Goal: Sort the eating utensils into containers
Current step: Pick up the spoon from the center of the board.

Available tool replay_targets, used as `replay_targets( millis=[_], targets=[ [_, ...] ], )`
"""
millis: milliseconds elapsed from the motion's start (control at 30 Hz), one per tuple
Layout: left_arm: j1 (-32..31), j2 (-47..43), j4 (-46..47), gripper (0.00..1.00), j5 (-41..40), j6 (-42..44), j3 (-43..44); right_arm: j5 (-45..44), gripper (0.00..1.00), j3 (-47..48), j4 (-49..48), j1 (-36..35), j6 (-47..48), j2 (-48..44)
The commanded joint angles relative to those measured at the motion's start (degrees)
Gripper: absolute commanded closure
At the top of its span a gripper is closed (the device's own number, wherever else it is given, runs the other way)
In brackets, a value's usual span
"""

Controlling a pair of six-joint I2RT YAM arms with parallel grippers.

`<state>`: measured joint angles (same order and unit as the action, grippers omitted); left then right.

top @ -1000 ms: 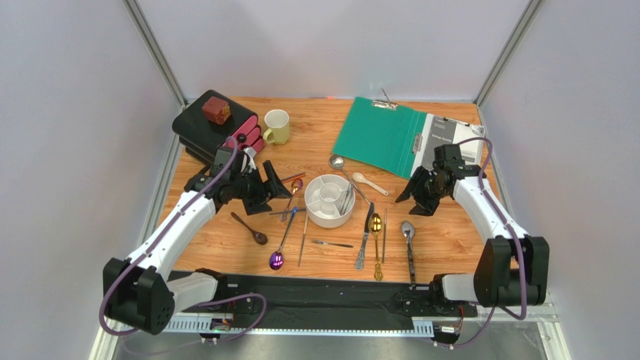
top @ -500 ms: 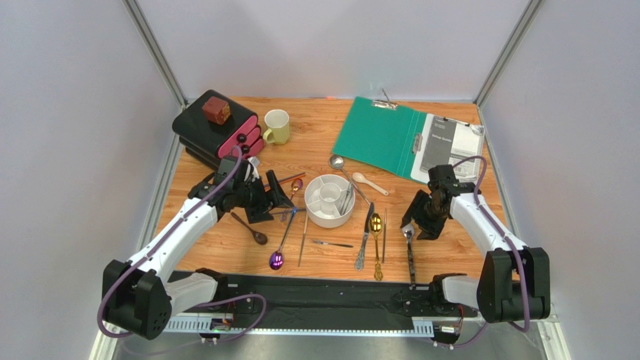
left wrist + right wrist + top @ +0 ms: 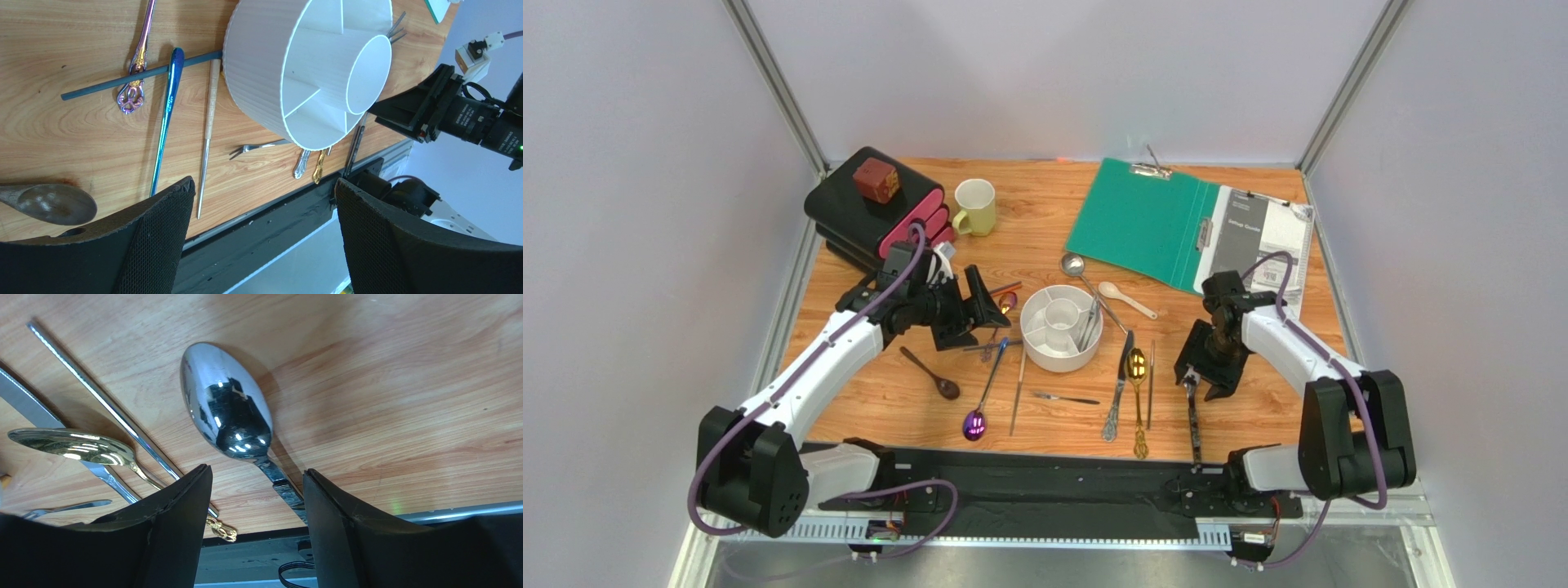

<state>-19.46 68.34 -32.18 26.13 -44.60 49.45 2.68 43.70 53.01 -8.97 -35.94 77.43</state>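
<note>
A: Listing changes first. Item one: right gripper (image 3: pixel 256 474). A second ago it was up by the green folder (image 3: pixel 1143 221); now it is low over the silver spoon (image 3: pixel 227 410) at the right front of the table (image 3: pixel 891 398). Its fingers are wide apart, one on each side of the spoon's neck, and nothing is clamped.

B: Left gripper (image 3: pixel 264 190)?

A: It has edged nearer the white holder (image 3: pixel 258 73). Fingers spread, empty, hanging just left of the holder above the thin purple and blue pieces.

B: Bearing on the task?

A: Judged: the silver spoon is the next pick, and its grasp is not yet made. A few silver pieces already stand in one compartment. Most pieces lie loose around the holder: gold spoon (image 3: pixel 73 446), purple spoon (image 3: pixel 974 424), dark brown spoon (image 3: pixel 934 374), white spoon (image 3: pixel 1127 298). None of these has shifted.

B: Surface and room?

A: Wood-grain tabletop with a black strip along the near edge. Pale grey walls with metal corner posts. At the back are the folder, a yellow mug (image 3: pixel 974 206) and a black-and-pink stack (image 3: pixel 879 218).
</note>
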Motion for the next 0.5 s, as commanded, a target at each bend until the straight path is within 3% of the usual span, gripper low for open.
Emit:
replay_targets(
  millis=[0, 167, 267, 467],
  targets=[
    [-0.49, -0.48, 3.09, 0.11, 1.91, -0.4, -1.63, -2.59, 0.39, 0.86, 0.6, -3.68, 0.09, 1.32],
    [-0.49, -0.14, 4.14, 0.11, 1.2, -0.75, 0.02, -3.46, 0.39, -1.16, -0.28, -4.03, -4.21, 4.82],
    [-0.75, 2.06, 10.18, 0.1, 5.4, -1.19, 0.65, -6.45, 0.39, -0.29, -0.1, -4.03, -5.1, 6.41],
    [-1.54, 2.15, 13.55, 0.1, 5.51, -1.89, 1.44, -6.99, 0.4, 2.87, -0.98, -3.95, -3.78, 9.83]
  ],
)
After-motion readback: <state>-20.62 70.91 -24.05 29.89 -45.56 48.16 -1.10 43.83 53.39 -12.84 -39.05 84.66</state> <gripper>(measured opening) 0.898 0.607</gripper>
